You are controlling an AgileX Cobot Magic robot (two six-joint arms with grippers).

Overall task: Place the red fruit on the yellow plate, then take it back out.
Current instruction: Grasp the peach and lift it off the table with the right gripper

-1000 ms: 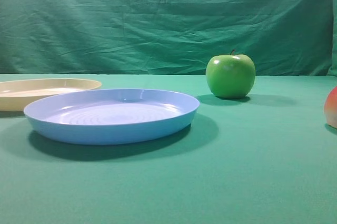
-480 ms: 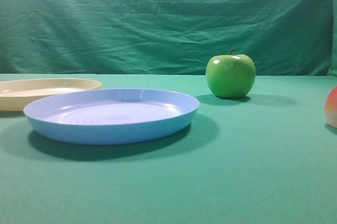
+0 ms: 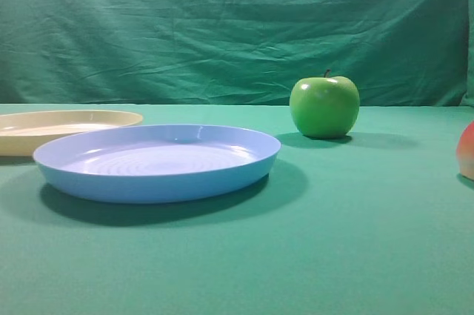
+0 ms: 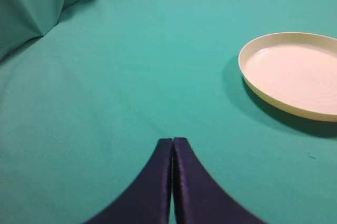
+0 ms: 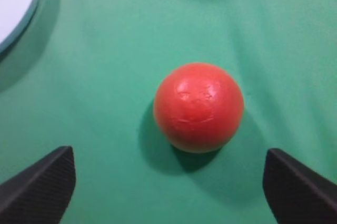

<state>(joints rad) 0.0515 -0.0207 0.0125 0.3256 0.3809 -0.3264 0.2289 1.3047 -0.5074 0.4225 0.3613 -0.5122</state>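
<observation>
The red fruit [image 5: 199, 106] rests on the green cloth; in the high view only its left edge [image 3: 466, 150] shows at the right border. My right gripper [image 5: 168, 153] hovers above and just short of it, open wide, its dark fingers [image 5: 45, 182] at either lower corner, nothing between them. The yellow plate [image 4: 295, 74] lies empty at the right of the left wrist view and at the far left of the high view [image 3: 67, 121]. My left gripper [image 4: 172, 140] is shut, its tips pressed together over bare cloth, left of the plate.
A larger light blue plate [image 3: 157, 161] sits in the middle, its rim also showing at the top left of the right wrist view [image 5: 16, 13]. A shiny green apple [image 3: 324, 106] stands behind it to the right. A green backdrop cloth [image 3: 222, 26] hangs behind.
</observation>
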